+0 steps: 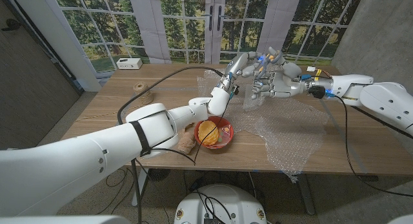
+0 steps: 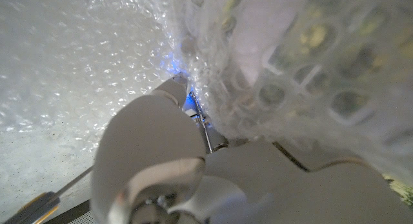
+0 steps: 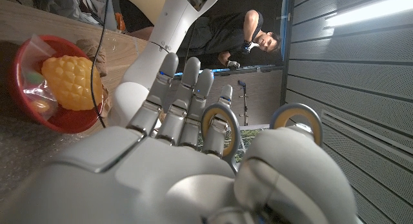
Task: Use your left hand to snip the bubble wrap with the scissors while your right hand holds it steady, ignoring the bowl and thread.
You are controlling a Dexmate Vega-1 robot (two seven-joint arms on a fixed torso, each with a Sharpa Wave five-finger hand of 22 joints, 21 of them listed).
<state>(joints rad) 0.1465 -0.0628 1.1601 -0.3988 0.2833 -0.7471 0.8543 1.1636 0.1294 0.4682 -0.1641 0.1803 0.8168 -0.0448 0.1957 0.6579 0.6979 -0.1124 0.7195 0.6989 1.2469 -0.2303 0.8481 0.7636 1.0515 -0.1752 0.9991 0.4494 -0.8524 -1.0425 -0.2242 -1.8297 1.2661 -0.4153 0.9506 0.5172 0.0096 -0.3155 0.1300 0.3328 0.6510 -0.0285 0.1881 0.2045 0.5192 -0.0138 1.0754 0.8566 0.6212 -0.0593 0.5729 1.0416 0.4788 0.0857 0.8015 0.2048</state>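
Holding: left hand is gripping the upper edge of the bubble wrap (image 1: 290,137) and is lifting it off the worktop (image 1: 361,146), I think so that the sheet is hanging tight for the cut
Cutting side: right hand has the scissors at the raised edge just beside the left hand, probably to bring the blades onto free wrap
Right fingers (image 3: 187,95): they are part open in the scissors handles
Left fingers: they are closed on the wrap
Scissors: a thin metal part with a blue glow is showing against the wrap in the left wrist view, but I am not sure it is the scissors
Bubble wrap place: one end is hanging from the left hand, the rest is lying on the worktop and over its front edge
Bowl (image 1: 215,135): one, red, with yellow toy food inside, lying near the left forearm, apart from the cut
Thread (image 1: 143,91): one spool, well apart at the far left
Count: two hands, one sheet, one bowl, one spool
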